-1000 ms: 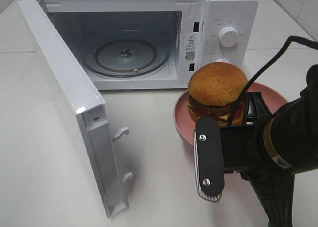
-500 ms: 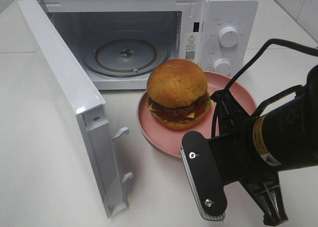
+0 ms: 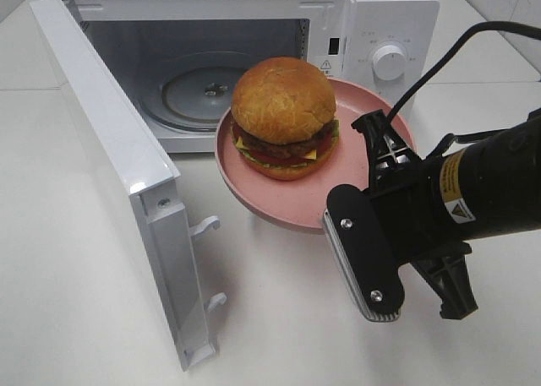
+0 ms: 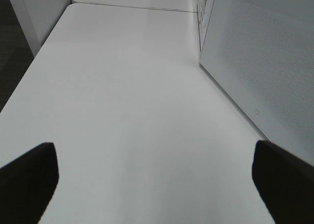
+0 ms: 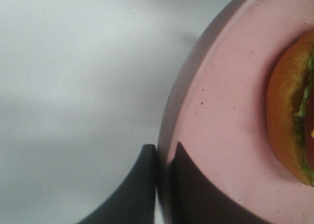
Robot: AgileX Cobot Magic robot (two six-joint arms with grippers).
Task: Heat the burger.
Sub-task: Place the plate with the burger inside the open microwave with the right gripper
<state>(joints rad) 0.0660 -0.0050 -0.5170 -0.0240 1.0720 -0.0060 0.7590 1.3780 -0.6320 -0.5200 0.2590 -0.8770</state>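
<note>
The burger (image 3: 283,103), with a golden domed bun and dark patty, sits on a round pink plate (image 3: 279,210). The plate hangs tilted above the table, just in front of the open microwave (image 3: 385,14). My right gripper (image 3: 377,143) is shut on the plate's right rim. In the right wrist view its fingers (image 5: 164,182) pinch the plate's edge (image 5: 221,111), with the burger (image 5: 289,116) at the frame's side. My left gripper (image 4: 157,185) stands open over bare white table with nothing between its fingers. It does not show in the exterior high view.
The microwave door (image 3: 110,149) swings out wide to the left, its latch hooks (image 3: 207,225) pointing at the plate. A glass turntable (image 3: 190,95) lies inside the cavity. Two knobs (image 3: 389,62) sit on the right panel. A perforated panel (image 4: 265,57) runs beside my left gripper.
My right gripper has carried the plate with the burger up and to the left, from in front of the control panel to the mouth of the microwave cavity. The left gripper stays open.
</note>
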